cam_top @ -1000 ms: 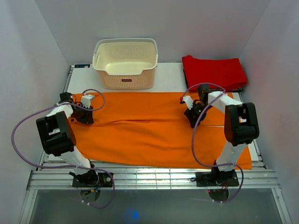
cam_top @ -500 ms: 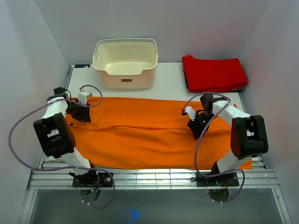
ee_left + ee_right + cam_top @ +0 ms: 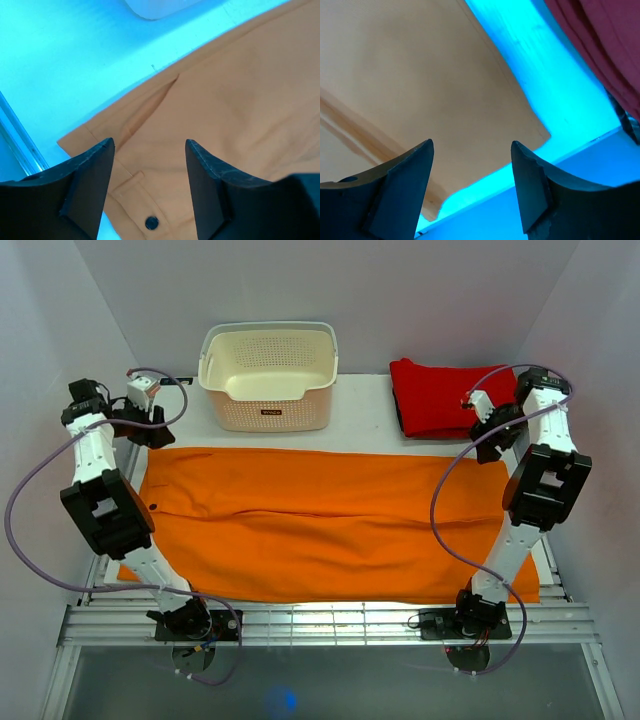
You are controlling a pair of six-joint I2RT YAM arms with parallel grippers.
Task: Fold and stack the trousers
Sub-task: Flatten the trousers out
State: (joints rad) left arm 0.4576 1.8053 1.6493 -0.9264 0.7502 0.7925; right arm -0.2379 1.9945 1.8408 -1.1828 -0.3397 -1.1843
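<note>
Left hand (image 3: 149, 150) apart, right hand (image 3: 472, 147) apart, trousers (image 3: 330, 525) flat, long axis left-right, waistband (image 3: 145, 520) at left.

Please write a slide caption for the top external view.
Orange trousers lie flat; left gripper and right gripper hover open over the far corners.

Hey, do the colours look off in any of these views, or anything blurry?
Top external: even light, trousers true bright orange, sharp. Left wrist: heavy cyan cast on the table, trousers washed to tan, fingers dark silhouettes. Right wrist: same cyan cast, red cloth turned maroon.
</note>
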